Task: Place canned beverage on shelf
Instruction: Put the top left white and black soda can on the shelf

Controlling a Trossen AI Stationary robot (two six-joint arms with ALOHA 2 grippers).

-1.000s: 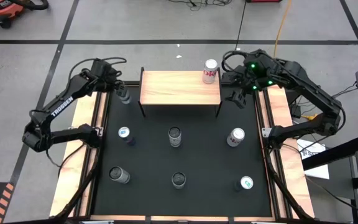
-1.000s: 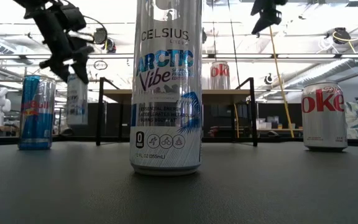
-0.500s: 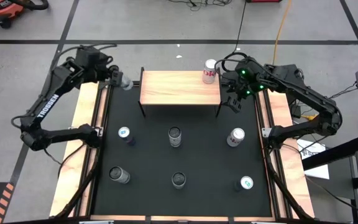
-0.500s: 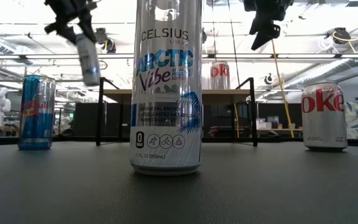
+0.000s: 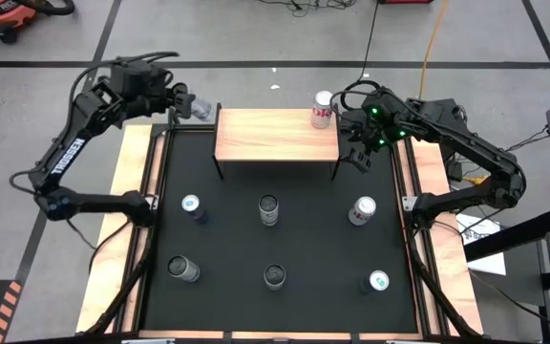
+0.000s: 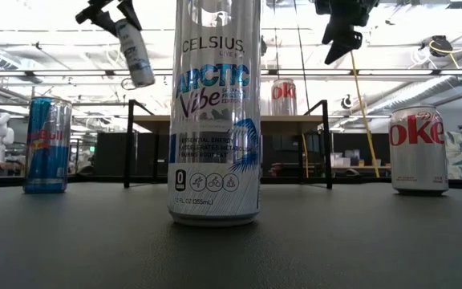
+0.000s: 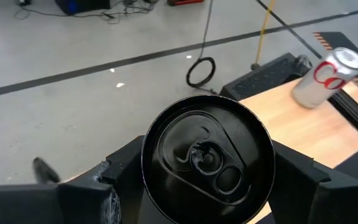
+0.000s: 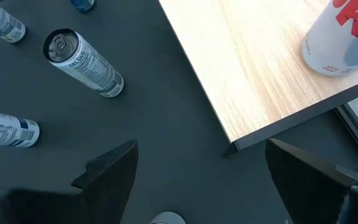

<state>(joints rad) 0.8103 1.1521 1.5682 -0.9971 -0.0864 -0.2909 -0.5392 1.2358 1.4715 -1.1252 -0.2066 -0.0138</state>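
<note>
Above the far left corner of the worktop [image 5: 285, 239], left hand [image 5: 187, 100] grips a slim can [image 5: 199, 107], tilted, raised clear of the surface, just left of the shelf [image 5: 275, 136]. Shelf carries one Coke can [image 5: 324, 109] at its far right corner. Right hand [image 5: 359, 153] hangs released just beyond the shelf's right end, holding nothing.
</note>
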